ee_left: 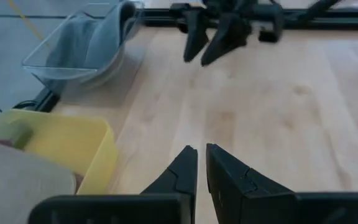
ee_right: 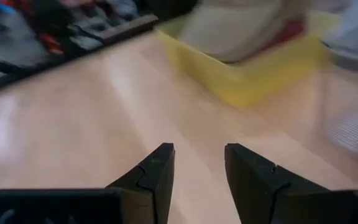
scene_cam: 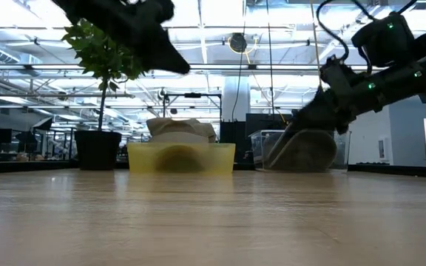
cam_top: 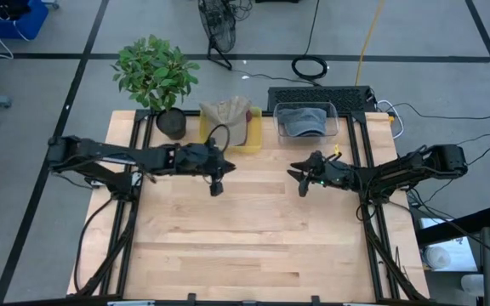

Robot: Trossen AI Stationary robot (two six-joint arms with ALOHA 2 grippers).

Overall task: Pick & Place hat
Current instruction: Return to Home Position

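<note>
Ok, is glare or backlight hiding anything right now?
High view: even light, no glare; yellow bin, clear bin, left gripper and right gripper all show plainly. Low view: bright ceiling lights behind turn both grippers into dark shapes, and the table shines.

Lighting: bright, even, from overhead. Low view: ceiling lights (scene_cam: 220, 18) glaring at 12 o'clock, arms (scene_cam: 390, 66) silhouetted. Table (cam_top: 253, 246): soft sheen, faint shadows only.

Bare table (cam_top: 253, 246) front and middle — open passage, far edge crowded (plant (cam_top: 155, 75), yellow bin (cam_top: 256, 138), transparent bin (cam_top: 334, 121))
</note>
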